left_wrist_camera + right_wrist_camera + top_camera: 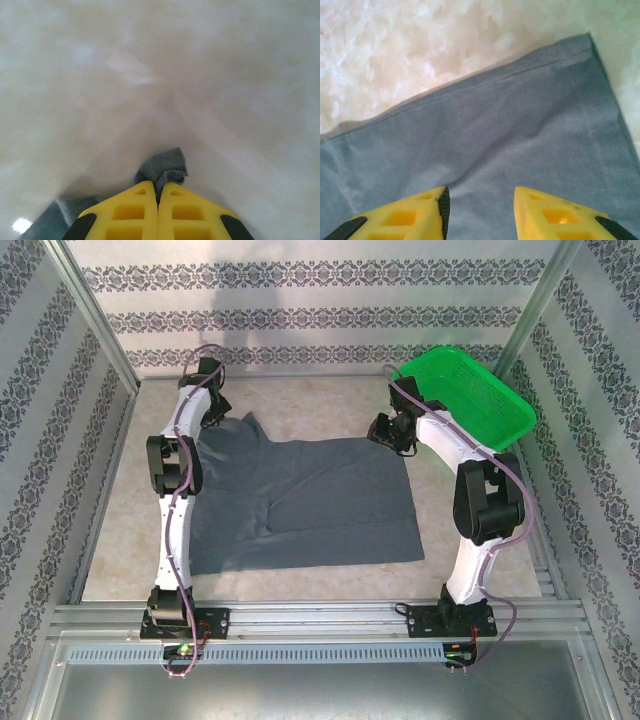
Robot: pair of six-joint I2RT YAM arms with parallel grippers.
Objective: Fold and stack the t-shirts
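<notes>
The t-shirt [300, 505] lay limp and probably light, best taken by its edges: left gripper [159, 190] clenched on a corner, right gripper [480, 195] released over the hem.

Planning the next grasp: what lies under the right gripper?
A hemmed corner of the grey t-shirt lies flat below the open right gripper, with pale table beyond its edge. Whatever is beneath the fabric is covered.
</notes>
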